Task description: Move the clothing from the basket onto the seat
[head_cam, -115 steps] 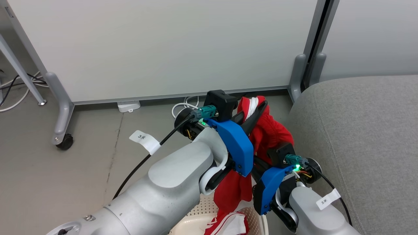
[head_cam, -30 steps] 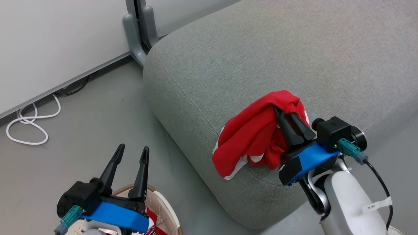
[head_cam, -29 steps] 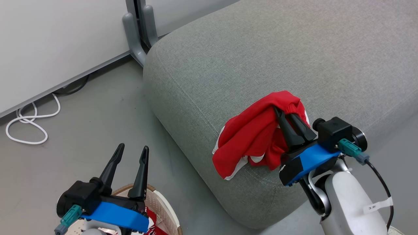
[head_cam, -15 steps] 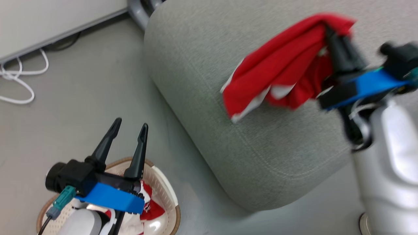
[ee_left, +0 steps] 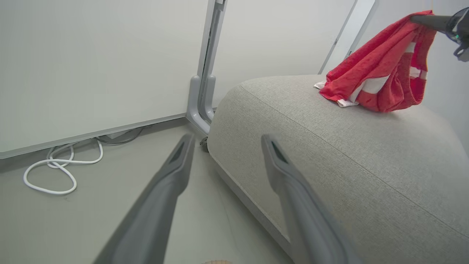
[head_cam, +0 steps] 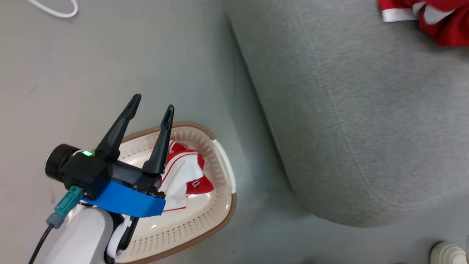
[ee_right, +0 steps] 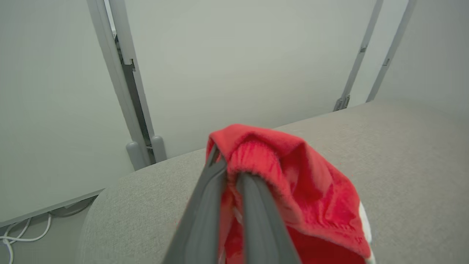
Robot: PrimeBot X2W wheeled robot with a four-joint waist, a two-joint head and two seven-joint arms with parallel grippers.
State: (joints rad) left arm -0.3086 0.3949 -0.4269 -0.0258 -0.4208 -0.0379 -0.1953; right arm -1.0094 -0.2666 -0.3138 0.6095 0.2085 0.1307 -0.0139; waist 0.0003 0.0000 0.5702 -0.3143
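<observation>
Our right jaws are pressed together on a fold of the red garment (ee_right: 293, 176). The two fingers (ee_right: 205, 216) nearly touch, and cloth is bunched over their tips. Our left jaws stand spread and empty, fingers (head_cam: 119, 124) over the basket (head_cam: 190, 126).

What has changed in the last second is mostly our own gaze. The head has dipped and turned toward the basket, so the whole head view has slid, and the held garment has moved farther in over the seat. The seat (head_cam: 348, 110) now runs down the right of that view, and the held garment sits at its upper right corner. Neither pair of jaws has altered its state in that time.

From the left wrist, the held garment hangs from the right jaws with its lower hem resting on top of the seat. We judge that it has been delivered but not yet let go. The other garment (head_cam: 183, 172), red and white, lies crumpled on the basket's floor, so at best half the job is done. The downward look probably prepares that second pickup.

Our left arm is low, wrist over the basket's near side, fingers slanting forward and up instead of down into it. Our right arm reaches out over the seat, fingers roughly level.
</observation>
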